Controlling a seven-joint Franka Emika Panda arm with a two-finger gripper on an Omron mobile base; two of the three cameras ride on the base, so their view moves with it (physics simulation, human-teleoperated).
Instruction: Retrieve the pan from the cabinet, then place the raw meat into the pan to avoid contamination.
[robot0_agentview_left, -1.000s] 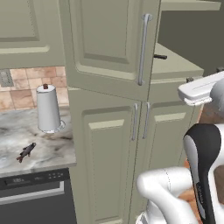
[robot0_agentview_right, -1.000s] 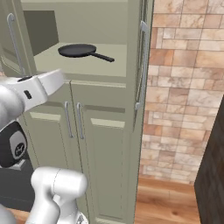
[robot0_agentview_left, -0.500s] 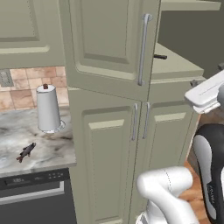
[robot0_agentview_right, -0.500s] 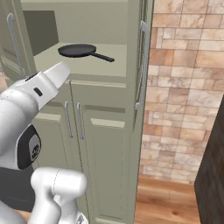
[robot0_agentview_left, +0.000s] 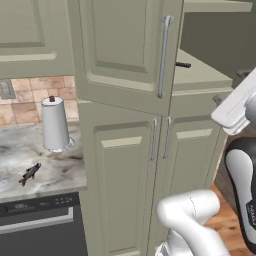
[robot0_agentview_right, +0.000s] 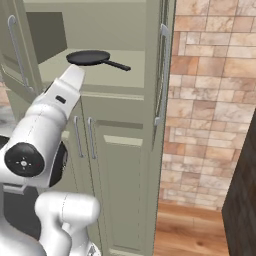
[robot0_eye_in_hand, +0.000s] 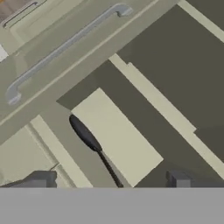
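The pan (robot0_agentview_right: 90, 57) lies on the open shelf of the tall green cabinet (robot0_agentview_right: 120, 165), its thin handle (robot0_agentview_right: 119, 65) pointing right. In the hand view the pan (robot0_eye_in_hand: 85, 133) shows edge-on, some way ahead of my open gripper (robot0_eye_in_hand: 107, 180), and its handle runs down between the fingertips (robot0_eye_in_hand: 177, 178). Nothing is held. My white forearm (robot0_agentview_right: 62, 97) slants up to the shelf's front edge, just below the pan. The raw meat, a small dark fish (robot0_agentview_left: 29, 173), lies on the marble counter (robot0_agentview_left: 60, 167) at the left. The open cabinet door (robot0_agentview_left: 125, 45) hides most of the pan, leaving its handle tip (robot0_agentview_left: 183, 65).
A paper-towel roll (robot0_agentview_left: 54, 124) stands on the counter behind the fish, above a dishwasher (robot0_agentview_left: 40, 225). The other open door (robot0_agentview_right: 162, 75) stands at the shelf's right, against a brick wall (robot0_agentview_right: 210, 100). A dark unit (robot0_agentview_right: 245, 200) closes the far right.
My arm has swung up and forward: in the right base view the forearm has risen from the left edge toward the shelf under the pan. The pan and fish are unmoved.
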